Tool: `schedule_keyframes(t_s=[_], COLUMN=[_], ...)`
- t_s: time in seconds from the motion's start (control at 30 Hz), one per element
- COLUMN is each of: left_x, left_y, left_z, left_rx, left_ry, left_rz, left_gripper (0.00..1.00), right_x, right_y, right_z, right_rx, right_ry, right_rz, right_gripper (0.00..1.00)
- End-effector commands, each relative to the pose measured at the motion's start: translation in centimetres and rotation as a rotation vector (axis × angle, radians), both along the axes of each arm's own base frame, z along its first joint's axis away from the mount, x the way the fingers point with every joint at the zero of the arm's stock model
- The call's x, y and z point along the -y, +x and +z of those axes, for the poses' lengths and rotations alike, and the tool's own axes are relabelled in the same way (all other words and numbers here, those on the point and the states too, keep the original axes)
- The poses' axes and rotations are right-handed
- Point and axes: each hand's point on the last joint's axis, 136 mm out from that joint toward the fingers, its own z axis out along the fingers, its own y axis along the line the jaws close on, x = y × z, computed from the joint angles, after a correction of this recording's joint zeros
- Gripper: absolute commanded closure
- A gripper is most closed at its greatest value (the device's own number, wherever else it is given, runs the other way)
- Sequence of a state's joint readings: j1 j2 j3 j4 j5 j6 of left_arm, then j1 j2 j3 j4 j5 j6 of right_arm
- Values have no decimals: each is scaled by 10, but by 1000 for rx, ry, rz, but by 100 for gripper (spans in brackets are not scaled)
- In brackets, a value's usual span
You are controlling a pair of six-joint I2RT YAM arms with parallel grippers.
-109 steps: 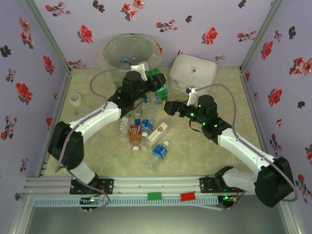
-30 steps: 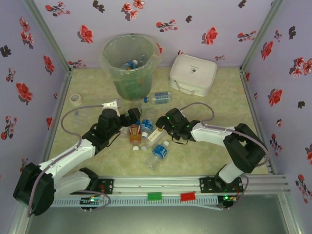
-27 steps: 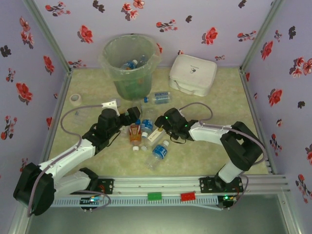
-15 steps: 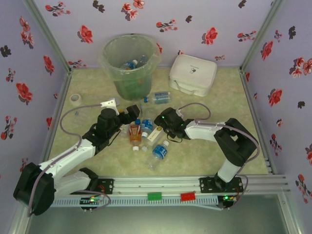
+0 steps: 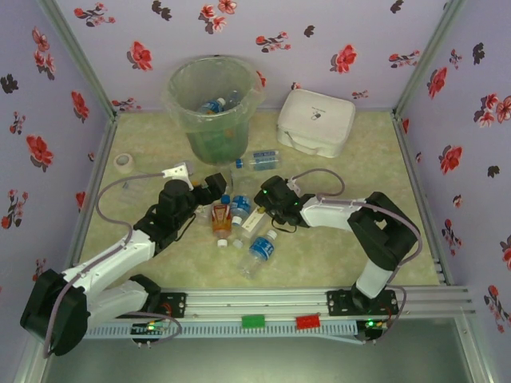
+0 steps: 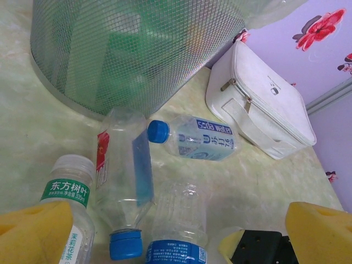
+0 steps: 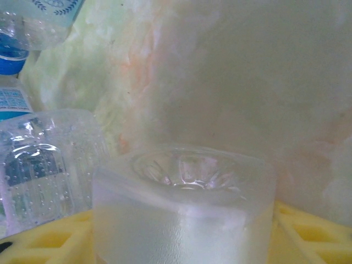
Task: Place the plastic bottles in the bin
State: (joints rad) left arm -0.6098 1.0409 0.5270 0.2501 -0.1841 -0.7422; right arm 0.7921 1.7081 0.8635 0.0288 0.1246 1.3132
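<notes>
Left pincer (image 6: 179,231) gapes wide above bottles (image 6: 124,181) lying mid-desk (image 5: 359,183). At its 3 o'clock, right pincer (image 7: 184,220) clasps a clear bottle (image 7: 184,192). Bin (image 5: 209,136) stands at 11 o'clock.

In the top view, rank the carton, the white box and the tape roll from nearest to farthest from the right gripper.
1. Carton, mid-table, right beside the right gripper.
2. White box, at the back, right of centre.
3. Tape roll, far over on the left side.
</notes>
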Motion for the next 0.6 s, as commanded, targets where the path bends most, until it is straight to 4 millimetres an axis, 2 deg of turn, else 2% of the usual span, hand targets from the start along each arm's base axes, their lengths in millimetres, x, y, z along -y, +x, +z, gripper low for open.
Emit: schedule_keyframes(t_s=[0.0, 0.13, 0.27, 0.4, 0.57], left_x=[-2, 1, 12, 22, 52], left_y=[3, 8, 8, 8, 3], left_z=[9, 9, 13, 10, 9], left_rx=[29, 37, 38, -8, -71], left_ry=[31, 18, -3, 61, 86], left_rz=[12, 16, -34, -101, -272], left_gripper=[0, 0, 0, 0, 0], right_x=[-2, -1, 4, 11, 16], right_y=[7, 13, 20, 25, 26], right_z=[1, 19, 42, 64, 80], right_rx=[9, 53, 124, 202, 271], right_ry=[0, 17, 35, 29, 5], right_rz=[-16, -20, 2, 37, 121], right_gripper=[42, 48, 52, 57, 60])
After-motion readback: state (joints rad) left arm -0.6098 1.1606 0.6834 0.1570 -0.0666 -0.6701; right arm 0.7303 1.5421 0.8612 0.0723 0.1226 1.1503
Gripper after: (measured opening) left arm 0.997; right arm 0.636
